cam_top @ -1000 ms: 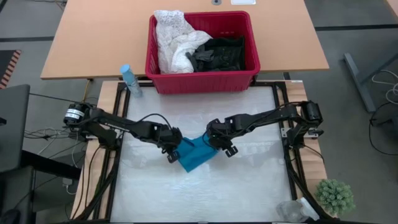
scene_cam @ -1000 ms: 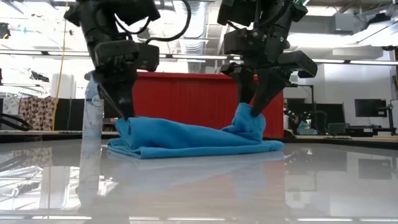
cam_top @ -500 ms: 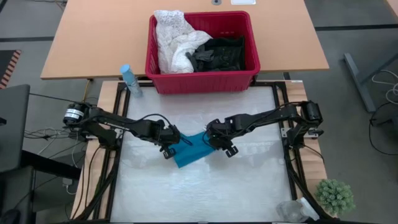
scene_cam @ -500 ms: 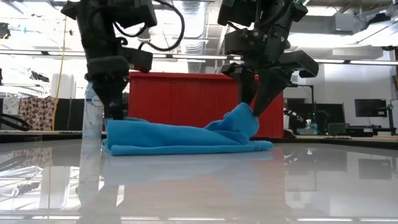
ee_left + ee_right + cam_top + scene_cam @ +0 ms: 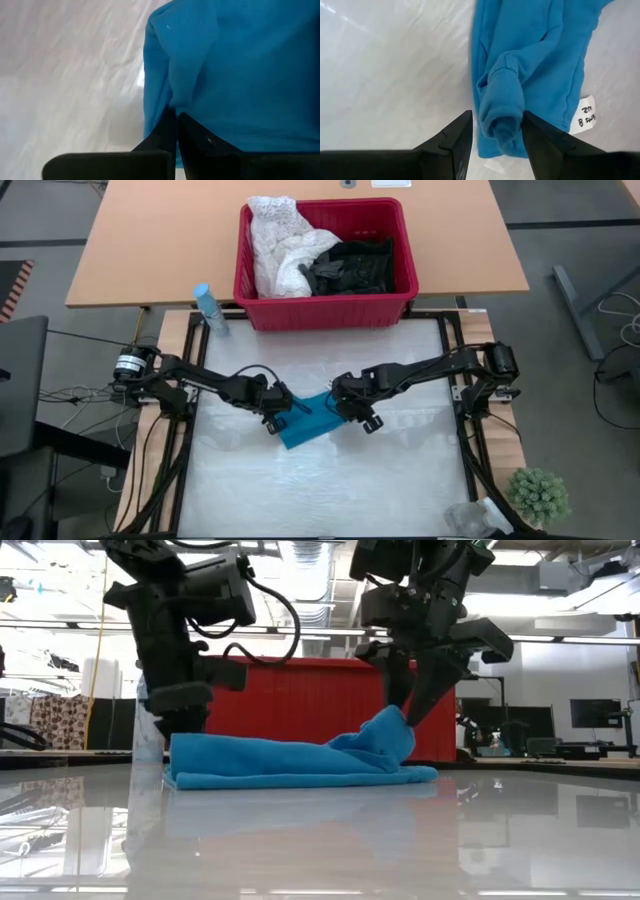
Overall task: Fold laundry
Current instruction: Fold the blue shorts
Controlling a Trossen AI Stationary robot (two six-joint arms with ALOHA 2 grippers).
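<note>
Teal garment (image 5: 308, 420) lies mid-table on glossy white sheet (image 5: 330, 490). Left gripper (image 5: 277, 418) pressed together at its left edge; right gripper (image 5: 350, 412) part open around a raised fold. Red basket (image 5: 325, 308) far side.

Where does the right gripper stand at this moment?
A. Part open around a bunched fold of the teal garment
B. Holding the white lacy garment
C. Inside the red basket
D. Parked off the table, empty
A: the right gripper has its fingers on either side of a bunched fold of the teal garment.
</note>
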